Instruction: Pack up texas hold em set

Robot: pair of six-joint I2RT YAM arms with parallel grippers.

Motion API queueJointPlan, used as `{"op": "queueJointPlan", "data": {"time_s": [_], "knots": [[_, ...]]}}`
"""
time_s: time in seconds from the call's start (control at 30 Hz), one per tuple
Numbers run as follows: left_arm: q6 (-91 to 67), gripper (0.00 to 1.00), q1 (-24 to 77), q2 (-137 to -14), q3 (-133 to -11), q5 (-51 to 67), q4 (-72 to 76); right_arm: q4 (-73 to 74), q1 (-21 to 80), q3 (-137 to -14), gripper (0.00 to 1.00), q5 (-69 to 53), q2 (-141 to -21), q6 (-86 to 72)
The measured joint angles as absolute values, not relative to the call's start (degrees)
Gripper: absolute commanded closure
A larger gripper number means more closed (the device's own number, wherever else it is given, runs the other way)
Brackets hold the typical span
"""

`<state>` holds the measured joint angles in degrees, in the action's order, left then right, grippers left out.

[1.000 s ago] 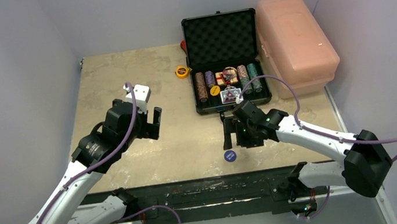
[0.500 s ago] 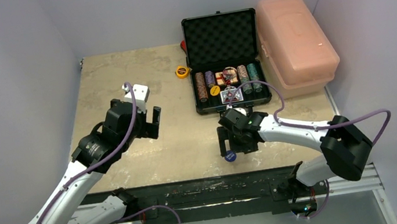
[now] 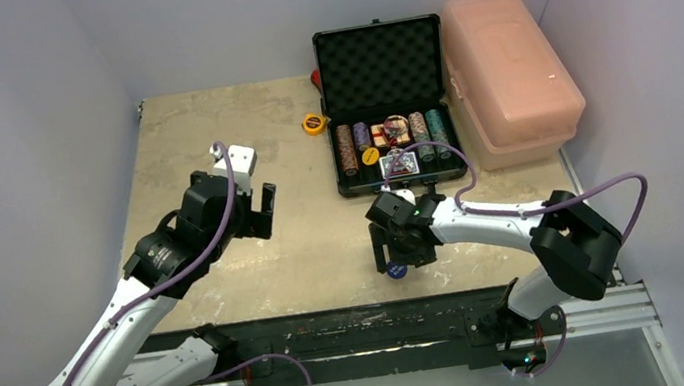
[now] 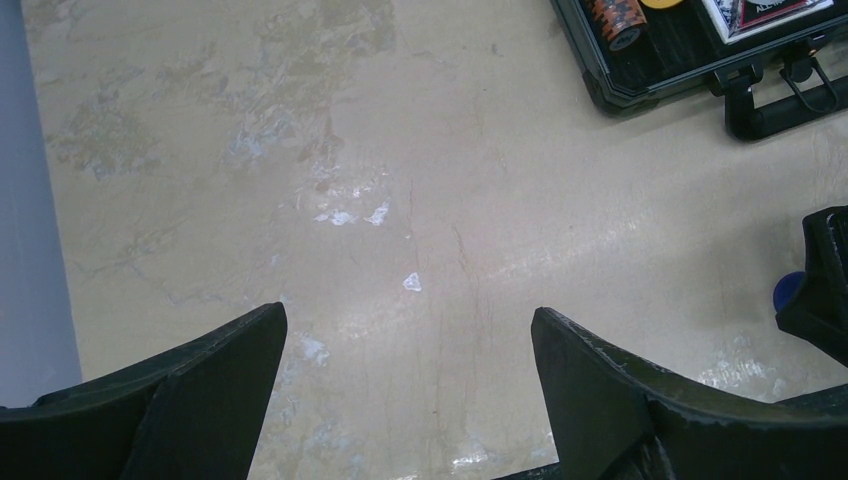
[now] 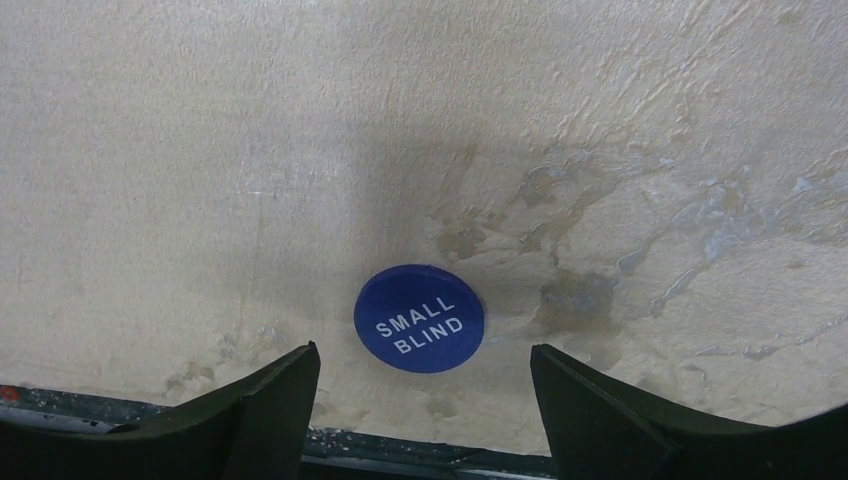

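Observation:
The black briefcase (image 3: 353,183) stands open at the back of the table, its foam lid upright, with chip stacks (image 3: 346,148), a yellow button (image 3: 370,157) and a card deck (image 3: 400,164) inside. A corner of it shows in the left wrist view (image 4: 620,90). The blue round button marked SMALL BLIND (image 5: 419,318) lies flat on the table near the front edge; it shows under the arm in the top view (image 3: 395,270). My right gripper (image 5: 425,350) is open and hovers just above the button, which lies just beyond the fingertips. My left gripper (image 4: 408,318) is open and empty over bare table at the left (image 3: 260,211).
A pink plastic box (image 3: 509,74) stands right of the briefcase. A yellow tape measure (image 3: 313,123) lies left of the briefcase lid. The table's front edge (image 5: 400,445) runs just behind the right fingers. Grey walls close in both sides.
My right gripper has moved left and toward the table's front edge, coming over the blue button. The left arm has not moved.

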<state>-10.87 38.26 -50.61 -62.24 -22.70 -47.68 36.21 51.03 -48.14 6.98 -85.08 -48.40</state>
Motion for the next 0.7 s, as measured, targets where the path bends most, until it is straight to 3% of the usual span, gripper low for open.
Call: {"op": "queueJointPlan", "data": {"time_s": [0.47, 0.7], "knots": [[-10.85, 0.12, 38.26, -50.61, -62.24, -21.82, -47.68, 35.51, 51.13, -48.69, 0.31, 6.98, -87.96, -48.36], [-10.83, 0.12, 38.26, -50.61, -62.24, -21.43, -47.68, 35.59, 51.51, -49.17, 0.33, 7.14, -88.77, -48.14]]}}
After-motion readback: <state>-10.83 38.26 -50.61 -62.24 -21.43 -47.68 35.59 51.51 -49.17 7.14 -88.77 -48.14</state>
